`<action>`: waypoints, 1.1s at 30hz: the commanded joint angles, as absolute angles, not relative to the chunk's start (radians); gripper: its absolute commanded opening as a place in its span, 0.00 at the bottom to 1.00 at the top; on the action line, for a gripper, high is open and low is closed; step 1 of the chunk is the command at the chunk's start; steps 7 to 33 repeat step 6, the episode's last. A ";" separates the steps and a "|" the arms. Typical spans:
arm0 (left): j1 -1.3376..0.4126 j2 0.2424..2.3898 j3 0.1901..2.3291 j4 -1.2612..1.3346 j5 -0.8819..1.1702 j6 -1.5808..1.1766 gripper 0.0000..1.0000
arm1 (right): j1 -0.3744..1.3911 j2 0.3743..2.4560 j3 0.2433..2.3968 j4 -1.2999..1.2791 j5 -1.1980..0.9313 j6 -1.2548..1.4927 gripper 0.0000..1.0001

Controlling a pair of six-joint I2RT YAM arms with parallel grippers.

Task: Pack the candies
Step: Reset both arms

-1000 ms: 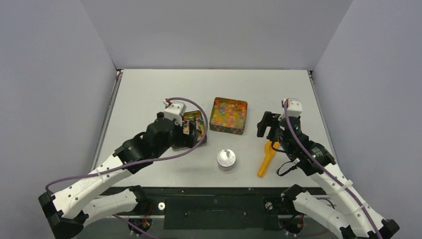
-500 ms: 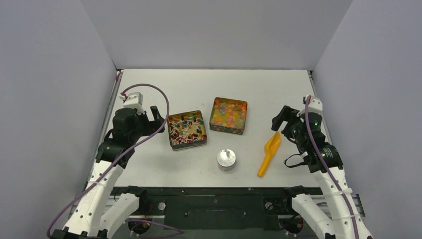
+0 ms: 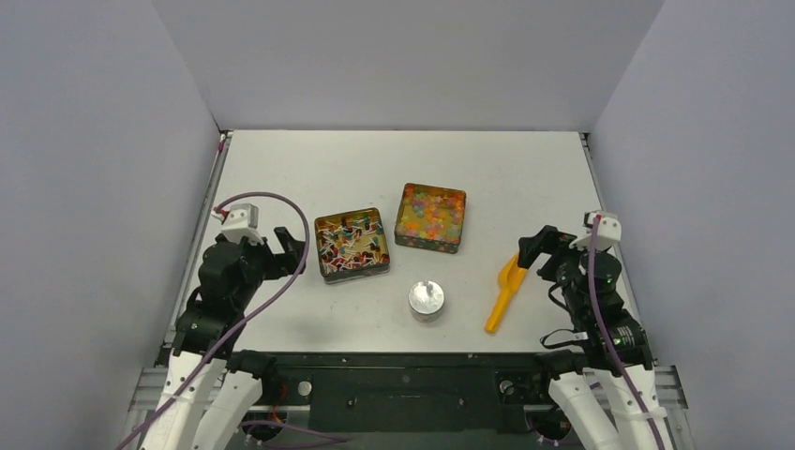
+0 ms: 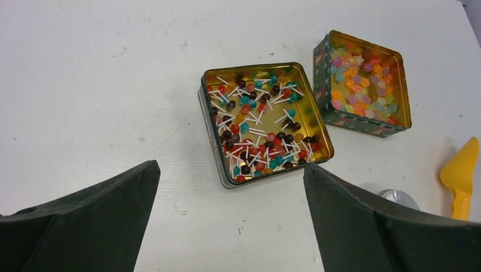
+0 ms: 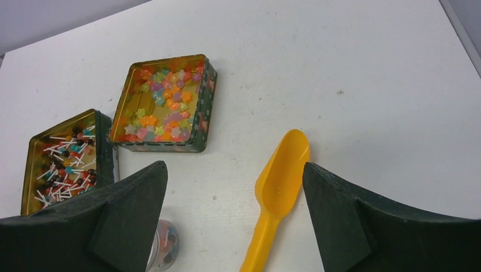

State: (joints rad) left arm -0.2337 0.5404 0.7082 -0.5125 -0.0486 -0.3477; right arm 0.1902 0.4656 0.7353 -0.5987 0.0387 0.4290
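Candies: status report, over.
Left gripper, right gripper open, empty. Candies in two open tins. Scoop lying free near right gripper. Nothing in the way.

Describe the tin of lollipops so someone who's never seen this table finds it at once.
On the white table, two open square tins sit near the middle. The lollipop tin is the left one, nearer the front edge. Unlike the other tin of star-shaped sweets, it holds round sweets on white sticks.
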 commanded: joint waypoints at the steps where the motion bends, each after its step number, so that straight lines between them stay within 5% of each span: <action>1: -0.229 0.512 0.705 -0.453 -0.016 -0.342 0.96 | 0.210 0.463 0.727 -0.548 0.068 0.406 0.85; 33: -0.230 0.506 0.709 -0.466 -0.050 -0.339 0.96 | 0.243 0.474 0.727 -0.551 0.107 0.399 0.85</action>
